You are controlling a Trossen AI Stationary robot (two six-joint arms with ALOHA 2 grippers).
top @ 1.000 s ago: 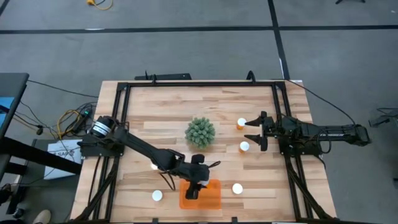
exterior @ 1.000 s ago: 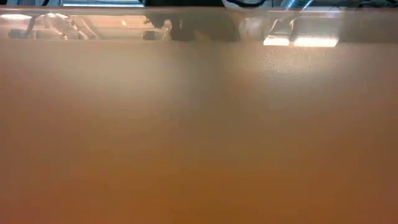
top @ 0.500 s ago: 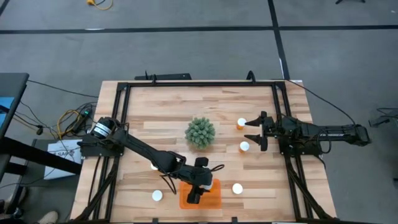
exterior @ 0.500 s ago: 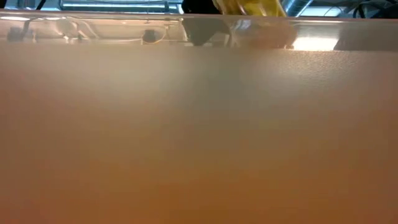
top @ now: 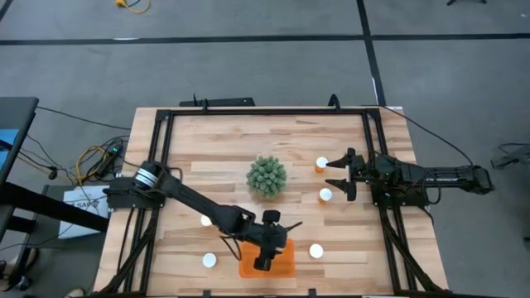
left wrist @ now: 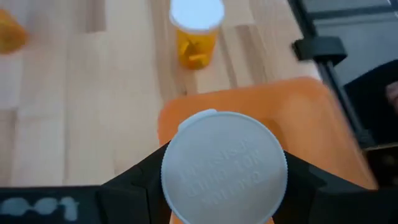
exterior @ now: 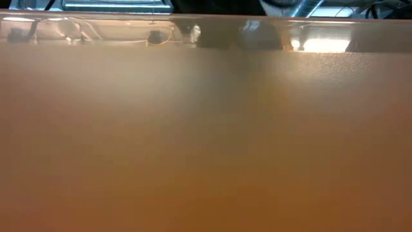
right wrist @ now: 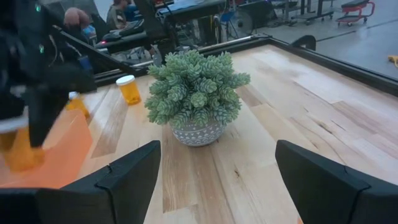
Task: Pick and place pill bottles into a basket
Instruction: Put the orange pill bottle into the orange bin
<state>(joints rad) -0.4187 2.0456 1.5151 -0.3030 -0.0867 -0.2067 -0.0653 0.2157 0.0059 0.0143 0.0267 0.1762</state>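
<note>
My left gripper (top: 263, 258) is over the orange basket (top: 286, 263) at the table's near edge, shut on a pill bottle whose white cap (left wrist: 224, 165) fills the left wrist view. Other pill bottles stand upright on the table: two by my right gripper (top: 321, 164) (top: 325, 195), one right of the basket (top: 315, 250), and two left of it (top: 209, 260) (top: 205, 221). My right gripper (top: 338, 175) is open and empty at the table's right, between the first two bottles. The low view shows little but the basket's orange wall (exterior: 206, 142). My left gripper pinches the pill bottle between its two fingers, one on each side of the white cap's rim (left wrist: 169, 180). The fingers point down from above. The bottle stands upright in the hold, cap up, over the basket's floor (left wrist: 292, 118); whether it touches the floor, I cannot tell.
A green spiky plant in a pot (top: 267, 175) stands at the table's middle and also shows in the right wrist view (right wrist: 196, 99). Black frame rails (top: 161, 165) run along the table's left, right and far sides.
My left gripper has moved a little toward the table's near and right edges over the basket, still shut on the pill bottle.
</note>
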